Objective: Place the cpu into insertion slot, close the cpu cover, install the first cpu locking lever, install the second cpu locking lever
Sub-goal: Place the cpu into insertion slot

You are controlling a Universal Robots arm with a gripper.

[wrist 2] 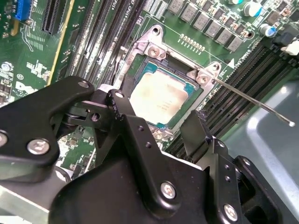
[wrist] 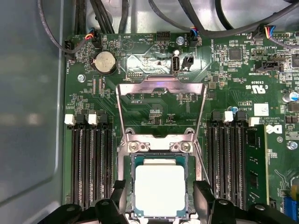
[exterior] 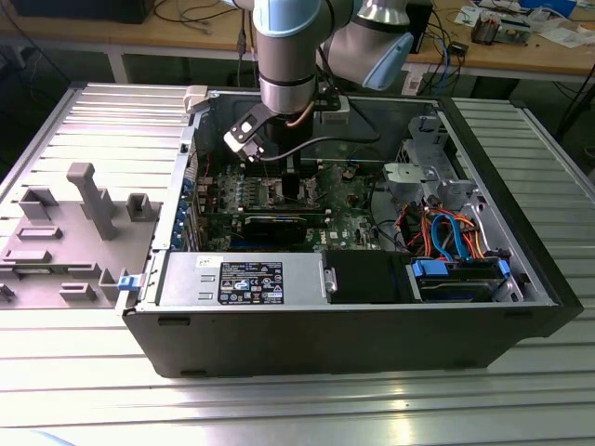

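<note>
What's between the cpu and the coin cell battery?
The cpu cover, swung open, sits between the cpu and the coin cell battery, seen in the first wrist view.

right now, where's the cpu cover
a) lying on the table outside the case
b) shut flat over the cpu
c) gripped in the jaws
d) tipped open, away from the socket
d: in the first wrist view the cpu cover stands tipped open behind the insertion slot, and the cpu lies bare in that slot.
</note>
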